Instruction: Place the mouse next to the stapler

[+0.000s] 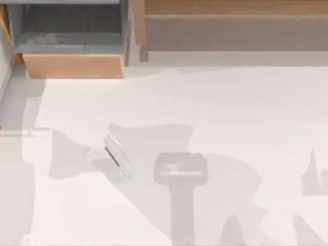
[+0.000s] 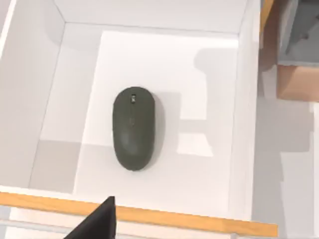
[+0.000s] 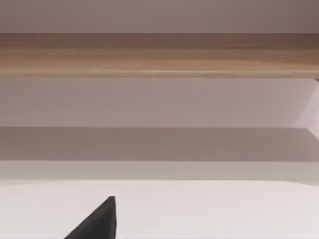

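mouse [image 2: 133,128] in white drawer [image 2: 149,45] | below left gripper [image 2: 97,221]

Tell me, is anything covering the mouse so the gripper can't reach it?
Nothing covers the mouse. It lies alone in an open white drawer, whose walls surround it, so it must be lifted out to reach the stapler.
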Available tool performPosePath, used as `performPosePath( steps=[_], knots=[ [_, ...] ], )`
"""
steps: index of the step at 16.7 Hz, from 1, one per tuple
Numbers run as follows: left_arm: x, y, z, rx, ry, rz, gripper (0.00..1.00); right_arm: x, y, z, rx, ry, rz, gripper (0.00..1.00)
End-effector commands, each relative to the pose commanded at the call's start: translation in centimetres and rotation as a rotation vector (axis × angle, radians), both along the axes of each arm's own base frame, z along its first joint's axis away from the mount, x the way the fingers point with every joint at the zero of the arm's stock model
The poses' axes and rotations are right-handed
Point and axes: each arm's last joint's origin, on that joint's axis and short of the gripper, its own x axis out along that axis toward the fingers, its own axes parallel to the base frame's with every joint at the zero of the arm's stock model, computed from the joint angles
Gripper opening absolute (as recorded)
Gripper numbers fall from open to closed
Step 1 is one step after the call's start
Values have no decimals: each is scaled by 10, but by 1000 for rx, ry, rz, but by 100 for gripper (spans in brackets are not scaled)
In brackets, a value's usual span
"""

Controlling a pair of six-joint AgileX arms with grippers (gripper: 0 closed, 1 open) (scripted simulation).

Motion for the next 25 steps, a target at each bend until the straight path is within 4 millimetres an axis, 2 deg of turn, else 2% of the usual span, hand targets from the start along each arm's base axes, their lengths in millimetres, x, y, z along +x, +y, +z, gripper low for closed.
performPosePath(
  steps=[2,4,6,9,11,14,20,25],
  knots=[
    [49,26,-17,-21,136,22,100,0,0,0,0,0,0,100],
    [90,53,-46,-47,262,42,100,0,0,0,0,0,0,100],
    [120,76,-80,-75,374,55,100,0,0,0,0,0,0,100],
    [148,97,-128,-110,500,54,100,0,0,0,0,0,0,100],
    [159,101,-151,-124,553,41,100,0,0,0,0,0,0,100],
    [168,99,-168,-129,588,19,100,0,0,0,0,0,0,100],
    [168,100,-171,-130,593,20,100,0,0,0,0,0,0,100],
    [168,103,-182,-130,593,18,100,0,0,0,0,0,0,100]
  ],
)
